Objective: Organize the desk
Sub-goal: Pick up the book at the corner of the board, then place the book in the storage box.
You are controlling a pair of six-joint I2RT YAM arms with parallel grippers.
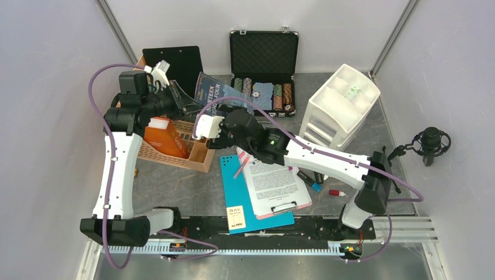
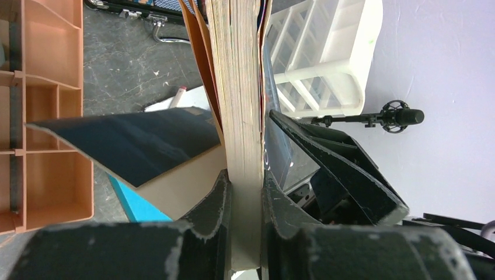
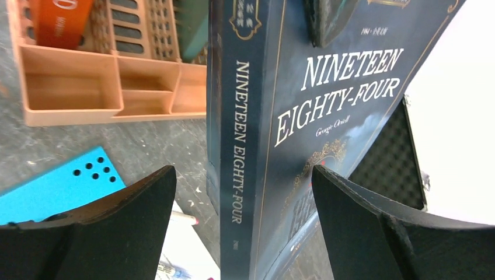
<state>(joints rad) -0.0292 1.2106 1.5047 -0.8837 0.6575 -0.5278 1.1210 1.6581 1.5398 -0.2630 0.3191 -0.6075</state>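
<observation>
Above the dark grey desk [image 1: 175, 186], a dark blue book titled Nineteen Eighty-Four [image 1: 219, 93] is held up beside an orange tray [image 1: 187, 149]. My left gripper [image 2: 245, 175] is shut on the book's page block [image 2: 239, 87], and its back cover hangs open to the left. My right gripper [image 3: 242, 169] stands open with the book's spine [image 3: 236, 146] between its fingers, gaps on both sides. In the top view the left gripper [image 1: 178, 99] is left of the book and the right gripper [image 1: 205, 123] below it. An orange book [image 1: 166, 137] stands in the tray.
An open black case with poker chips [image 1: 264, 64] stands at the back, a white drawer unit [image 1: 344, 105] to its right. A clipboard with paper [image 1: 277, 186] lies on a blue folder [image 1: 248, 204], pens [image 1: 312, 181] beside it. A microphone [image 1: 433, 143] is at the far right.
</observation>
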